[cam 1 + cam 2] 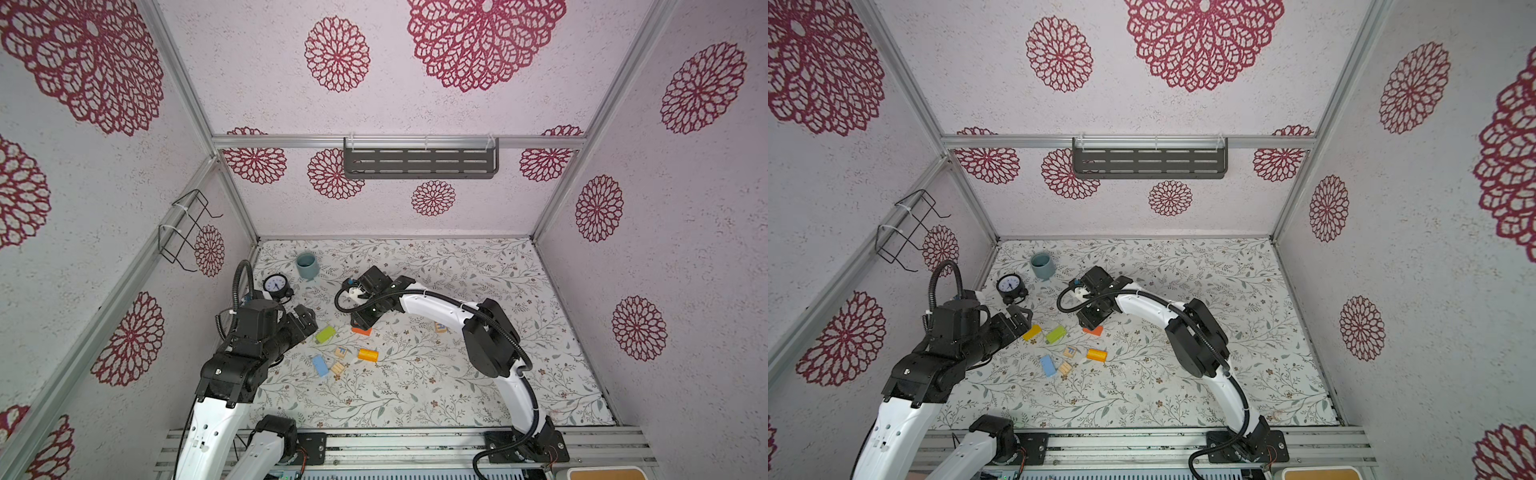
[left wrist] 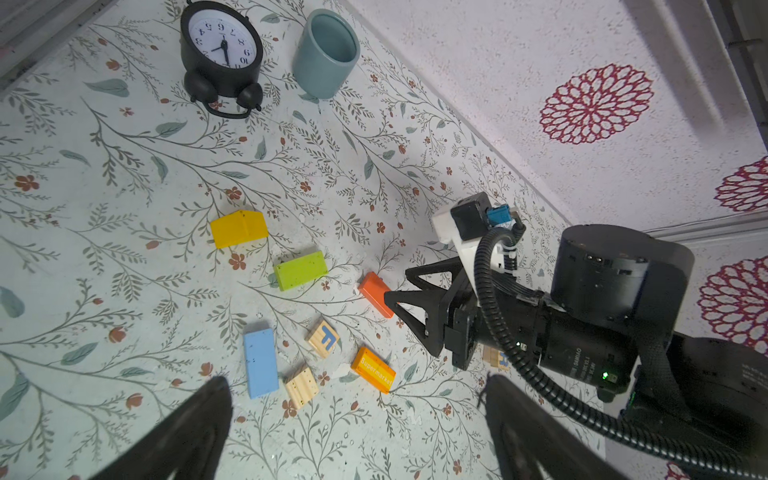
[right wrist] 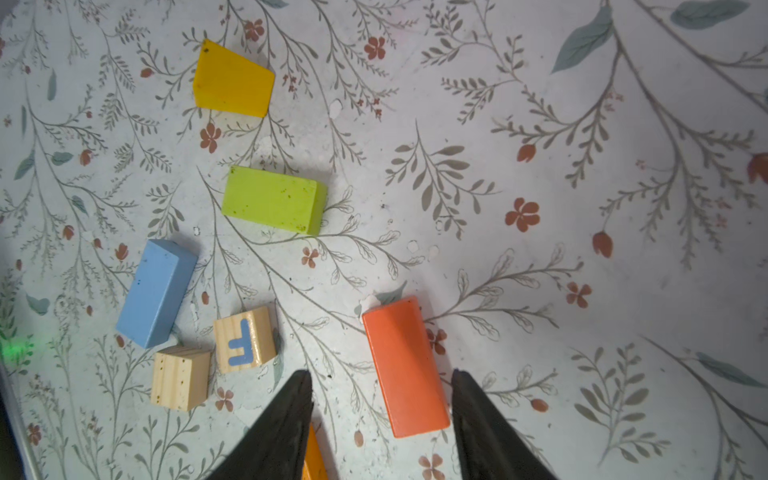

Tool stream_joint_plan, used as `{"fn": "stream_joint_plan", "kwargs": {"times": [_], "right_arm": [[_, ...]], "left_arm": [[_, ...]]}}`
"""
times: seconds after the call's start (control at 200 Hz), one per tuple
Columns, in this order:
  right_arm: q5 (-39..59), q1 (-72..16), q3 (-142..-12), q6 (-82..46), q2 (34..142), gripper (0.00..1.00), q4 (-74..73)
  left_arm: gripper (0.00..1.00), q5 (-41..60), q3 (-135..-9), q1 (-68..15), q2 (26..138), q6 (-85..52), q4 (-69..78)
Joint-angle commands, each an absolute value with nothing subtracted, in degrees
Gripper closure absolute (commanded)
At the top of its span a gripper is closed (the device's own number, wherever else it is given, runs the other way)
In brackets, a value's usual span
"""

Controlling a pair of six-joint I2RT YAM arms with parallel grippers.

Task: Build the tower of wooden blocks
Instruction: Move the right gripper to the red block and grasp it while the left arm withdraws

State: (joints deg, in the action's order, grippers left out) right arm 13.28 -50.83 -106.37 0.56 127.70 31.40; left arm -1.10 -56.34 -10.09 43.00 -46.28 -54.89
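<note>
the right gripper [image 3: 381,372], half open and holding nothing, straddles the skewed orange block [image 3: 405,365] off-centre; closing may pivot it and spoil the grasp.

White shells cover the arms [image 1: 432,307], with black joints [image 1: 490,340], ribbed cables [image 2: 486,282] and truss-framed fingers [image 2: 395,298].

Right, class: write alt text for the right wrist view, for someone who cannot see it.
The right gripper, jaws open, straddles an orange block lying flat on the floral table. Nearby lie a green block, a yellow block, a light blue block and two wooden cubes, one lettered F.
</note>
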Motion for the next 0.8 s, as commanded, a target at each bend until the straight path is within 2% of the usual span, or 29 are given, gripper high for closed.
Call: {"fn": "stream_joint_plan", "kwargs": {"times": [0.0,0.796], "right_arm": [[10.3,-51.6,-108.0,2.5,128.5,0.44,34.1],[2.6,-54.2,-109.4,5.3,132.7,0.49,36.5]], "left_arm": [[0.03,0.1,-57.1,-9.0,42.7,-45.0,-55.5],[0.03,2.2,-56.6,-7.0,43.4,-45.1,-54.1]]}}
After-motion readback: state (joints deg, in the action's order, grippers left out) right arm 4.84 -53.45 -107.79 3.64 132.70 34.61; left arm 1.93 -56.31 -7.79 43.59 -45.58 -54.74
